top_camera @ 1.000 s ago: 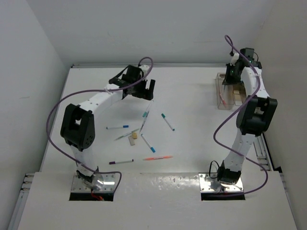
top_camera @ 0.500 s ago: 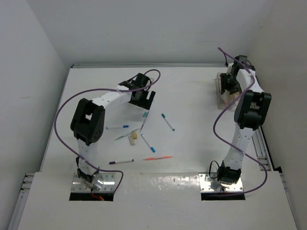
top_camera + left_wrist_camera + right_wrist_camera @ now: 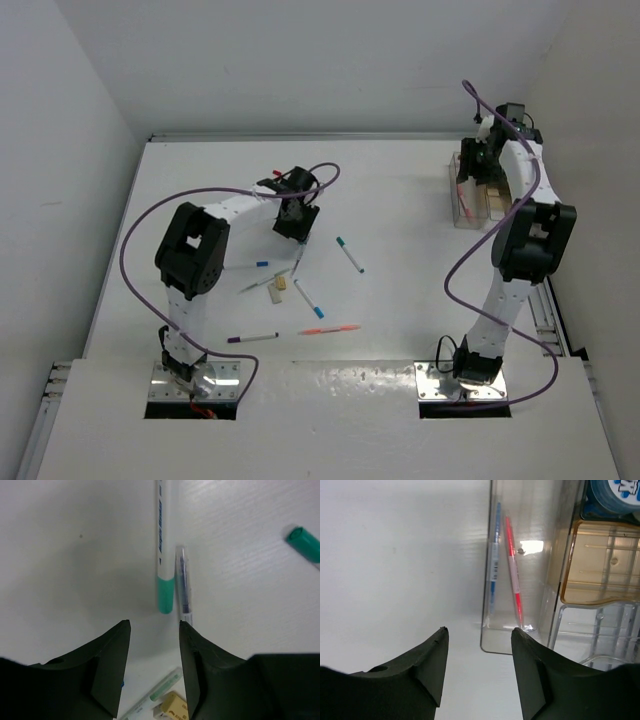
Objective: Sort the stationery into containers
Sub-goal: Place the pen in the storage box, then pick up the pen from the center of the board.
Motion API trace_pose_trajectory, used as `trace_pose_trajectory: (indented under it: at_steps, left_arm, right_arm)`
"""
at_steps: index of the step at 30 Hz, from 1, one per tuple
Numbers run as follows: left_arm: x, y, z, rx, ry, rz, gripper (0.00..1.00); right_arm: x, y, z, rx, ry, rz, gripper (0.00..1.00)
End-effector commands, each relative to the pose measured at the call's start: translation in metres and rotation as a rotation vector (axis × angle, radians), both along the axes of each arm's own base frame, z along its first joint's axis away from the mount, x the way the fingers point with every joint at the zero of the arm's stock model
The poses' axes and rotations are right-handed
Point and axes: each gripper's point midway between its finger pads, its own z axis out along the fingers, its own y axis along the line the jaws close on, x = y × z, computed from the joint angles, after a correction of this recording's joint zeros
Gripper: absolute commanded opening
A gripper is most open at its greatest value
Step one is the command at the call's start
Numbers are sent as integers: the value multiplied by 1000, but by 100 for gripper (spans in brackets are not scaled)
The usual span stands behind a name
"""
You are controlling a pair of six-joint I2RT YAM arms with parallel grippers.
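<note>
Several pens lie scattered mid-table: a teal-capped pen [image 3: 349, 254], a blue one [image 3: 245, 265], a red one [image 3: 328, 328] and a purple-tipped one [image 3: 252, 338]. My left gripper [image 3: 292, 222] hangs low over them, open and holding nothing [image 3: 152, 625]. Just beyond its fingertips lie a white pen with a teal cap [image 3: 163, 545] and a clear pen [image 3: 184, 590]. A greenish pen [image 3: 155, 692] and a tan block [image 3: 172, 705] show below the jaws. My right gripper [image 3: 479, 630] is open over the near end of the clear box [image 3: 530, 640], which holds a blue pen [image 3: 494, 560] and a red pen [image 3: 514, 575].
A tan box [image 3: 605, 565] adjoins the clear one, and a blue roll [image 3: 615, 495] sits beyond it. The containers [image 3: 470, 195] stand at the far right near the wall. Purple cables [image 3: 150, 215] loop off both arms. Metal base plates [image 3: 195, 385] sit at the near edge.
My left gripper has come down and nearer over the pen cluster, and its jaws have narrowed. My right gripper has gone from shut to open above the clear box.
</note>
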Motion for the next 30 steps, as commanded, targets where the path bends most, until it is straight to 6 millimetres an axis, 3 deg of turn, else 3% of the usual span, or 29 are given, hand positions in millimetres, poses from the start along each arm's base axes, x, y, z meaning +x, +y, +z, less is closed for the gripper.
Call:
trace_pose_trajectory:
  at_steps: [1,7,17,26,29,30]
  left_arm:
    - [-23,-12,19,-45,-3,-45,50]
    - [-41,-25,18,-81,2,-80,51]
    - [-51,-30,-20,-44,91,-82,46]
    - [-54,-25,-33,-10,109,-71,35]
    - [-57,-30,-31,-36,117,-97,27]
    - [-57,-33,-25,-51,107,-106,18]
  right_arm:
    - [1,20,31,50,-67,13,52]
    - [-3,29,27,78,-50,17,52]
    - [-11,48,32,120,-51,52,51]
    - [-16,66,33,153,-47,79,51]
    - [-20,79,36,179,-47,110,50]
    - [-21,87,38,202,-52,130,50]
